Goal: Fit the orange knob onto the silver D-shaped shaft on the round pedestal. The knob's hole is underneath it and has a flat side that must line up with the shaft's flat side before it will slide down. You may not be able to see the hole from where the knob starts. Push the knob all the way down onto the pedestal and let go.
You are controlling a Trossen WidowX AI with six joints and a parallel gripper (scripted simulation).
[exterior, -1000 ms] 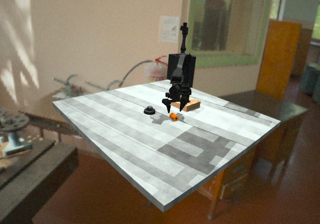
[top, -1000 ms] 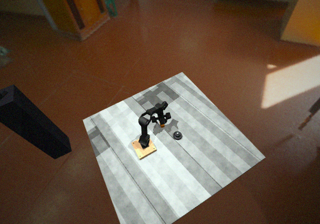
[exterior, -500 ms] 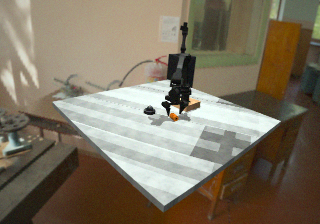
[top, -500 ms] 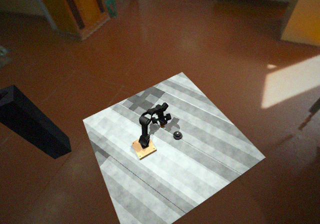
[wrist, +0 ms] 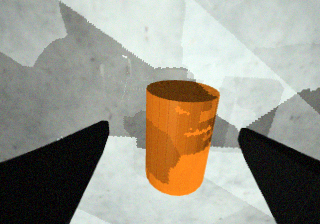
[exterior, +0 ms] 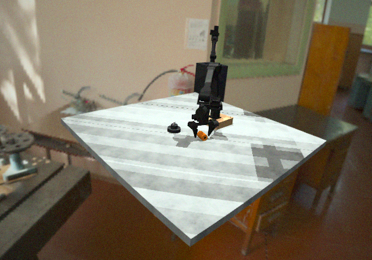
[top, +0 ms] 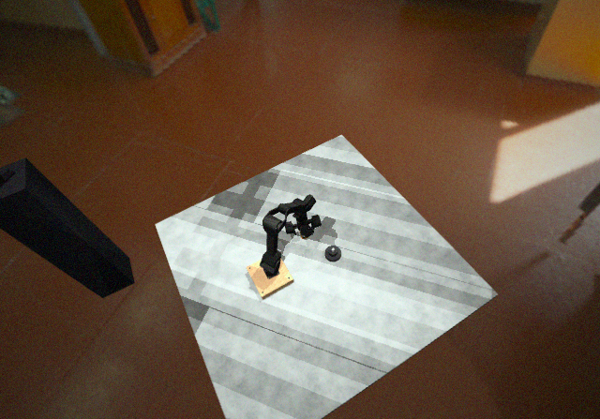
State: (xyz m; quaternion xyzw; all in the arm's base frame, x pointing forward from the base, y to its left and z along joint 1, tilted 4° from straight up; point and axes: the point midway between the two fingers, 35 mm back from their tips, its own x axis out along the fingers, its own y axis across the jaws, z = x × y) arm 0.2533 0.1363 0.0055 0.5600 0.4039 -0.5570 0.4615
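The orange knob [exterior: 201, 134] [wrist: 176, 149] lies on its side on the table; a dark spot shows on its end facing the exterior camera. My gripper [exterior: 201, 136] [wrist: 174, 130] is open and points down over the knob. The fingers stand apart on either side of it, with gaps on both sides in the wrist view. The round black pedestal [top: 333, 254] [exterior: 174, 128] stands a short way off, left of the gripper in the exterior view. Its small silver shaft [exterior: 174, 123] points up; its flat side is too small to make out.
The arm's wooden base [top: 265, 286] [exterior: 225, 121] sits on the striped grey-white table [top: 367, 293] [exterior: 168, 185]. The pedestal is the nearest obstacle to the gripper. Shadows of the arm fall around the knob.
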